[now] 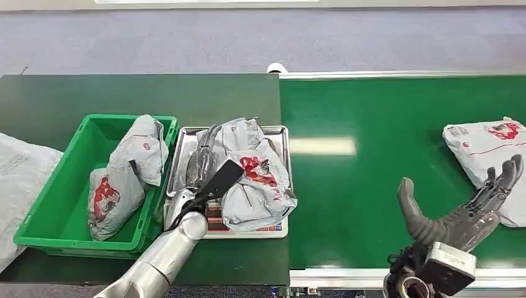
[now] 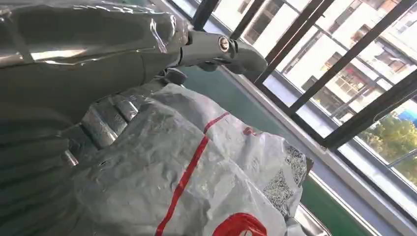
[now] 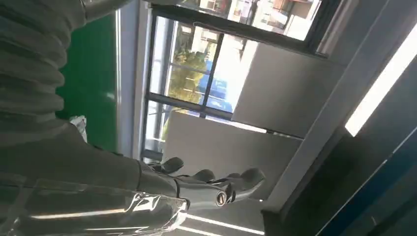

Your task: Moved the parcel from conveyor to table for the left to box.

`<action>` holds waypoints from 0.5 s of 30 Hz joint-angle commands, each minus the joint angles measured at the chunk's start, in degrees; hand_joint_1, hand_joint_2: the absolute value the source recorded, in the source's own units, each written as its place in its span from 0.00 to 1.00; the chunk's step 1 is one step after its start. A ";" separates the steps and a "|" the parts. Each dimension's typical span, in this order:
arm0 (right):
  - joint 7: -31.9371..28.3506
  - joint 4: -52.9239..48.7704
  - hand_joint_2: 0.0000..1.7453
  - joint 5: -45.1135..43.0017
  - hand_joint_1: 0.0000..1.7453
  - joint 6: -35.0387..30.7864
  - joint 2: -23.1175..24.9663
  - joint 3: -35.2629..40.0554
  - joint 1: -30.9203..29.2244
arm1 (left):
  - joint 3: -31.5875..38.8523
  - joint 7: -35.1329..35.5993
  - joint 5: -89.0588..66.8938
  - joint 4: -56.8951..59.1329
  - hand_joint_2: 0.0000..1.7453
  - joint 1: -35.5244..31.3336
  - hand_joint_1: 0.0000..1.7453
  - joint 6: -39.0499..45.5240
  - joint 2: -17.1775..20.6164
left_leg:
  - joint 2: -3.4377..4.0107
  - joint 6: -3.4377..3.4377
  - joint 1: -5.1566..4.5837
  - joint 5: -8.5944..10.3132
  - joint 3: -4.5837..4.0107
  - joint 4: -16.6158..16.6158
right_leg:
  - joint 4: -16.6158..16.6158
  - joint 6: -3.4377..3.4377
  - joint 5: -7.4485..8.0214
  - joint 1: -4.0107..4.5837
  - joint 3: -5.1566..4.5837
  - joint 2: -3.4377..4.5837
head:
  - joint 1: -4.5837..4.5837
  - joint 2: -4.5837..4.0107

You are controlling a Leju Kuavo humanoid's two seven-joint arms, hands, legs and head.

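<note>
On the dark green worktop [image 1: 124, 93] a grey parcel [image 1: 257, 177] with red print lies crumpled on a metal tray [image 1: 278, 138] that sits just beside a green crate [image 1: 59, 202]. The left hand [image 1: 201, 164] rests on the parcel's left side, its fingers laid against the plastic wrap; in the left wrist view the same parcel [image 2: 196, 182] presses up against the left hand [image 2: 98, 73], with the fingers reaching over the top, though whether the fingers actually close on the wrap I cannot tell. Inside the crate another grey parcel [image 1: 124, 177] leans against the wall nearest the tray. A further pale bag [image 1: 18, 180] lies at the worktop's left edge, outside the crate. To the right runs the brighter green conveyor [image 1: 372, 186], and on its far right a third parcel [image 1: 490, 161] lies flat. The right hand [image 1: 465, 211] hovers over the conveyor just beside this parcel, fingers spread apart and holding nothing, thumb raised away from the others. The right wrist view shows the right hand [image 3: 196, 187] with fingers extended and apart against a window and wall.
</note>
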 commanded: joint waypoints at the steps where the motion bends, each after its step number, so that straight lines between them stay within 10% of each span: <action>1: -0.81 -0.34 1.00 -0.46 0.00 -0.22 1.40 -3.07 0.83 | -0.31 -0.20 -1.01 5.14 1.00 -1.48 0.00 -1.37 -0.46 | 0.00 0.01 0.00 0.06 0.02 -0.06 | -0.08 -0.04 0.05 0.02 0.04 -0.08 | 0.02 0.00; 7: -0.64 -0.81 1.00 -1.27 0.00 -0.22 0.98 -2.44 0.65 | -3.23 1.68 -3.91 7.28 1.00 -2.76 0.05 -6.00 -0.01 | 0.02 0.03 0.00 0.08 -0.01 -0.06 | -0.09 -0.04 0.08 0.02 0.02 -0.09 | 0.02 0.00; 8: -0.46 -0.77 1.00 -1.35 0.00 -0.22 0.81 -2.31 0.43 | -3.76 1.93 -4.42 7.86 1.00 -2.96 0.80 -7.15 -0.05 | -0.01 0.01 -0.01 0.03 0.01 -0.02 | -0.03 -0.03 0.02 0.00 0.03 -0.06 | 0.02 0.00; 9: -0.34 -0.78 1.00 -1.45 0.00 -0.22 0.64 -2.12 0.34 | -4.52 2.45 -5.26 8.56 1.00 -3.21 0.92 -8.42 -0.03 | 0.00 0.01 0.00 0.07 0.02 -0.06 | -0.07 -0.04 0.05 0.01 0.05 -0.09 | 0.02 0.00; 15: -0.25 -0.82 1.00 -1.41 0.00 -0.22 0.58 -2.11 0.26 | -4.75 2.68 -5.53 8.85 1.00 -3.25 0.96 -9.08 -0.18 | 0.00 0.01 0.00 0.04 0.02 -0.03 | -0.03 -0.03 0.03 0.00 0.07 -0.06 | 0.02 0.00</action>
